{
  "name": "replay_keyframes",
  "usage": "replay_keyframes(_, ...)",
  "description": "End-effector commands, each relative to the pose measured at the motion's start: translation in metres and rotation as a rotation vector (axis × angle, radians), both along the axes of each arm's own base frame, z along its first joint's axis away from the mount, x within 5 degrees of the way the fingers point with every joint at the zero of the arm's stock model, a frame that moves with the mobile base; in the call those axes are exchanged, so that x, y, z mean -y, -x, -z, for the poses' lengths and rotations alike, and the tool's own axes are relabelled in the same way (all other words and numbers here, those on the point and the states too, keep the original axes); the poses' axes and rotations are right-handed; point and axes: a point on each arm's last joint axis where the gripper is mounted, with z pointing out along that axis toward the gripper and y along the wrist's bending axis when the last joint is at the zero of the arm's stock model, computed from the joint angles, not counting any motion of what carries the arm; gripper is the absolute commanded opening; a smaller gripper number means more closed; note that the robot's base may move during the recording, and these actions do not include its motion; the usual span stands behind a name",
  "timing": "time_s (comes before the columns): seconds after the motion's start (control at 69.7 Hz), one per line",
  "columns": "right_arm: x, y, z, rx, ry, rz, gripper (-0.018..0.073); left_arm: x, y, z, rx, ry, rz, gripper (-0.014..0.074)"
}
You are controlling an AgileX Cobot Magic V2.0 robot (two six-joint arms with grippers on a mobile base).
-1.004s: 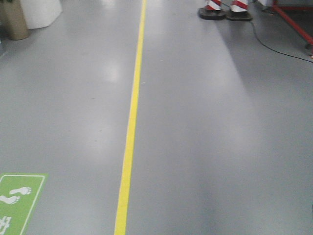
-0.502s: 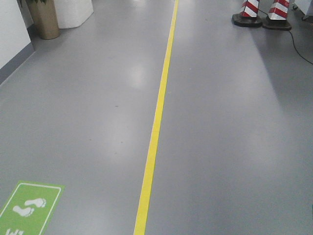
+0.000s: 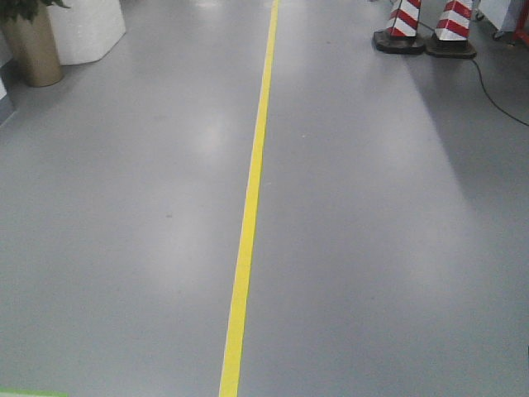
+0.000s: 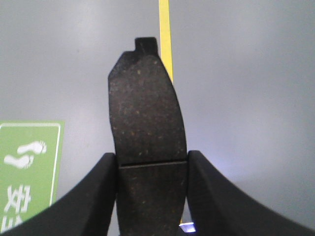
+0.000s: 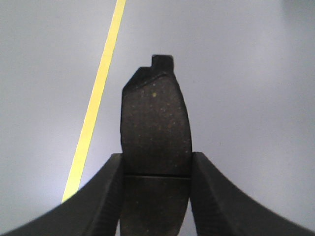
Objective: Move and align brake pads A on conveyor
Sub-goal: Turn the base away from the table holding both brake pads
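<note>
The front view gives you no sight of either arm. It shows the grey floor (image 3: 372, 248), its yellow line (image 3: 248, 207), two red-and-white cones (image 3: 405, 21) cut off at the top edge, and a planter (image 3: 33, 50) cropped at the upper left. Each wrist view cuts its pad and its black fingers (image 4: 93, 196) off at the bottom edge, so you cannot see how far down the grip reaches.

The left brake pad (image 4: 146, 113) stands on end between the left jaws, which are clamped on its two long edges. It is a dark, curved oblong with a pale-flecked face. A groove crosses it level with the fingertips and a small square tab sits at its top. It hangs over the floor, with the yellow line behind it and a green footprint sticker (image 4: 27, 162) to its left.

The right brake pad (image 5: 156, 118) looks the same, with fainter coloured specks, and the right jaws are closed on it in the same way. It is also over bare floor, and the line runs off to its left.

Compared with half a second ago, the front view has moved. The green sticker has shrunk to a sliver (image 3: 29, 394) at the bottom left corner. The cones and planter sit further left, and the line crosses nearer the middle of the picture.
</note>
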Motion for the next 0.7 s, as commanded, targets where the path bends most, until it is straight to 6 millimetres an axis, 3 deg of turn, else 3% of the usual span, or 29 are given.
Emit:
replay_keyframes(0.0,0.0005,-0.0045,-0.0139,0.099,0.006,0.000,0.0008,0.0011,-0.0055,-0.0124,0.094,0.025,-0.010,-0.0006)
replay_keyframes(0.689,0.0005,-0.0045,-0.0139,0.099,0.006,0.000,0.0008,0.0011,-0.0055,-0.0124,0.094,0.025,-0.010,-0.0006)
